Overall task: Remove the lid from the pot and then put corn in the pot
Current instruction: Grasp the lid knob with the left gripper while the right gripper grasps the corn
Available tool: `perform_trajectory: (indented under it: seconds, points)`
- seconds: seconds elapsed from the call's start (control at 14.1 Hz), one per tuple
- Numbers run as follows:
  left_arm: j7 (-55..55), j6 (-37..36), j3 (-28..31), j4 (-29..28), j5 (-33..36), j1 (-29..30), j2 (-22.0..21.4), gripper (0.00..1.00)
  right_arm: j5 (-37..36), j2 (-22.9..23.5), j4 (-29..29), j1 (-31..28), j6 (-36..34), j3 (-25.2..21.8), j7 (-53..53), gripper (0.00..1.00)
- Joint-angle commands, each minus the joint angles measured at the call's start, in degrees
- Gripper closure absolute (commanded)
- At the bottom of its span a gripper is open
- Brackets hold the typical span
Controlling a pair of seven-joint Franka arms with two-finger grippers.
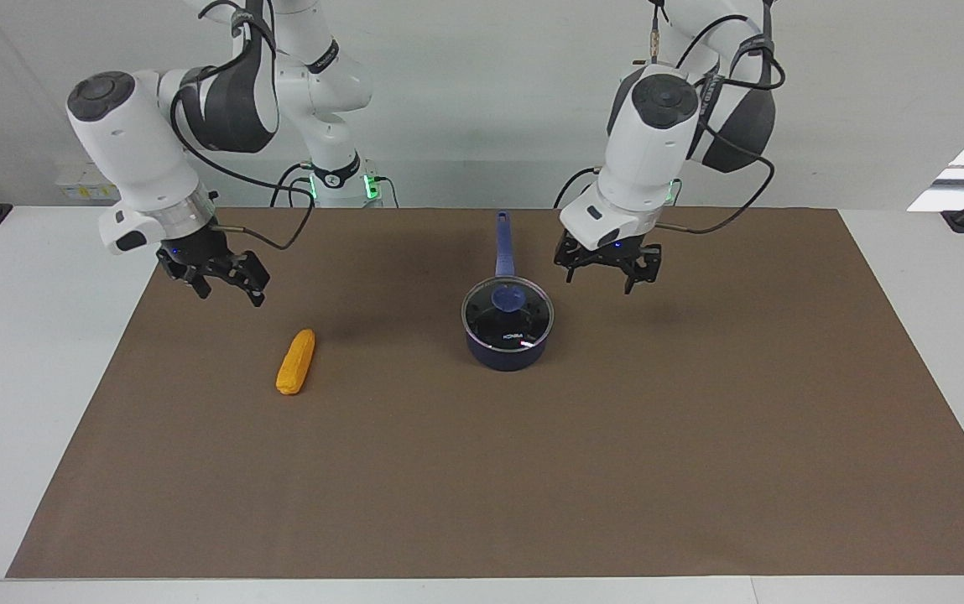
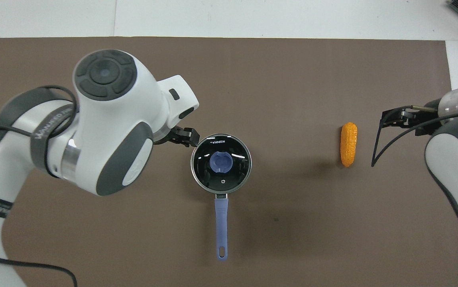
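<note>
**Still lidded: both grippers up, nothing gripped**

Right now the round clear glass lid with metal rim and blue centre knob [image 1: 508, 307] sits on the small dark navy saucepan with the long straight blue handle [image 1: 505, 350], mid-mat, handle pointing toward the robots. The small orange-yellow tapered corn cob [image 1: 296, 361] lies flat on the brown mat [image 1: 532, 486], well apart from the pot, toward the right arm's end of the table.

The left gripper [image 1: 607, 270] hangs spread wide and empty, just beside the pot and above the mat, not touching the lid. The right gripper [image 1: 217, 277] hovers spread wide and empty near the corn, clear of it.

Handling, judged: glass lid is rigid, smooth, breakable, likely moderate weight; the knob is the one sensible hold, the rim too wide and slick. Corn looks light and firm with a bumpy surface; pinch across its middle, since it could roll.

Hard to read: the left arm's bulk covers most of its gripper in the overhead view, only a tip showing at the lid's edge. The right gripper is mostly lost there among cable and wrist. Pot contents are unclear through the dark, reflective glass.
</note>
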Motion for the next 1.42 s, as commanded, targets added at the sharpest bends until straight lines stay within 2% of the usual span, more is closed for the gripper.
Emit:
perform_trajectory:
  seconds: [0.0,0.21,0.57,1.28,1.35]
  points:
    - [-5.0,3.4,1.0,0.6,0.7,-3.1,2.8,0.00,0.3,0.7,-4.9,1.6,5.1,0.0,0.5,0.00]
    - [-11.2,5.2,1.0,1.5,0.7,-6.3,5.6,0.00,0.3,2.4,-8.7,3.4,10.5,0.0,0.5,0.00]
    - [-17.1,8.2,1.0,1.2,0.8,-10.3,7.4,0.00,0.3,6.5,-9.8,3.4,17.3,0.0,0.0,0.00]
    - [-17.9,10.4,0.9,-4.5,0.3,-10.7,6.2,0.00,0.3,10.2,-14.5,2.6,28.2,0.0,-4.5,0.00]
    - [-18.4,10.3,0.9,-4.5,0.3,-10.6,6.2,0.09,0.3,10.2,-14.5,2.6,28.5,0.0,-4.6,0.06]
